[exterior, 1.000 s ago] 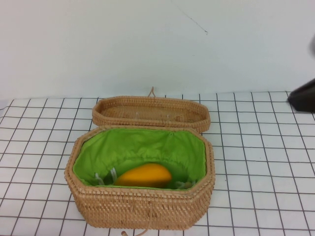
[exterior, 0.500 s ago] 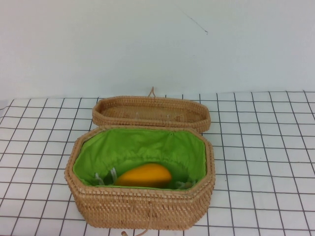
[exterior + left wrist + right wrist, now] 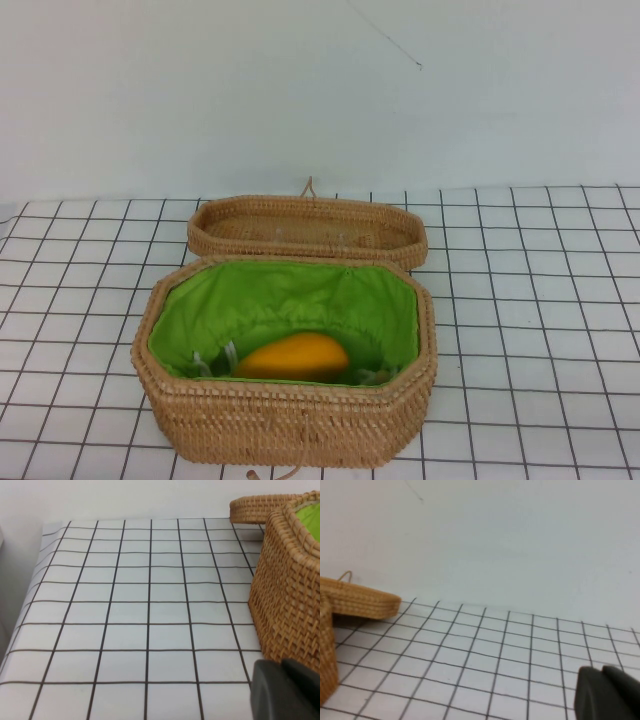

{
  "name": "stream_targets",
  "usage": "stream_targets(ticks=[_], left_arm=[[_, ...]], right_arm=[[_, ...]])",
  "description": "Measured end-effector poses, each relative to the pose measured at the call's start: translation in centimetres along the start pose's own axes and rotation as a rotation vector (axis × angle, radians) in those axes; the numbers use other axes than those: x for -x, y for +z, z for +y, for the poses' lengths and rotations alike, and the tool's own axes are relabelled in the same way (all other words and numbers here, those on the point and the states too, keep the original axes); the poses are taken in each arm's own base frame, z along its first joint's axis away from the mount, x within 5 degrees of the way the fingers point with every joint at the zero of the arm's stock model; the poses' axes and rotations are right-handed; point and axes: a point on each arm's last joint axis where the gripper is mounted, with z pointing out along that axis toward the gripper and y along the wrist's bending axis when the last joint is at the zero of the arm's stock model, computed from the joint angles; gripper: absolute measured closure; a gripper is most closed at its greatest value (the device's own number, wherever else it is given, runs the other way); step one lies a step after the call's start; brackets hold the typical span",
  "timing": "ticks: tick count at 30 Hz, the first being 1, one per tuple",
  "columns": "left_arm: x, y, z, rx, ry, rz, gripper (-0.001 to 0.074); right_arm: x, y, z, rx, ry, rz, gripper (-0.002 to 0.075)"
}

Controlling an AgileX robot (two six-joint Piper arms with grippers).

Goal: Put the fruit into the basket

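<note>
The fruit (image 3: pixel 292 357) lies inside the basket (image 3: pixel 285 420), near its front wall, with its long axis across the table. Both arms are outside the high view. The right gripper (image 3: pixel 607 694) is shut and empty, well to the right of the basket; the left gripper (image 3: pixel 285 690) sits back away from the basket, jaws maybe closed, I cannot tell. A second ago the right arm showed at the right edge; now it is gone.
</note>
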Motion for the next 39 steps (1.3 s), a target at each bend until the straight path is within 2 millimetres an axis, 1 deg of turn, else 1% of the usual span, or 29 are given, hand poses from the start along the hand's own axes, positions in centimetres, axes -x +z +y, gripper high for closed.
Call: stream_targets(ticks=[2, 3, 6, 9, 13, 39], left_arm=[[0.0, 0.0, 0.0, 0.0, 0.0, 0.0, 0.0737], [0.0, 0.0, 0.0, 0.0, 0.0, 0.0, 0.0738], [0.0, 0.0, 0.0, 0.0, 0.0, 0.0, 0.0738], [0.0, 0.0, 0.0, 0.0, 0.0, 0.0, 0.0738], [0.0, 0.0, 0.0, 0.0, 0.0, 0.0, 0.0738], [0.0, 0.0, 0.0, 0.0, 0.0, 0.0, 0.0738]], right_arm=[[-1.3, -0.2, 0.0, -0.026, 0.013, -0.007, 0.0726], [-1.5, -0.3, 0.0, -0.036, 0.022, -0.004, 0.0726], [-1.7, -0.3, 0.0, -0.039, 0.033, 0.022, 0.0726], [-2.5, -0.3, 0.3, -0.014, -0.06, 0.109, 0.0726], [-3.1, -0.4, 0.5, 0.013, -0.067, 0.168, 0.0726], [-3.2, -0.4, 0.5, 0.019, -0.065, 0.181, 0.0727]])
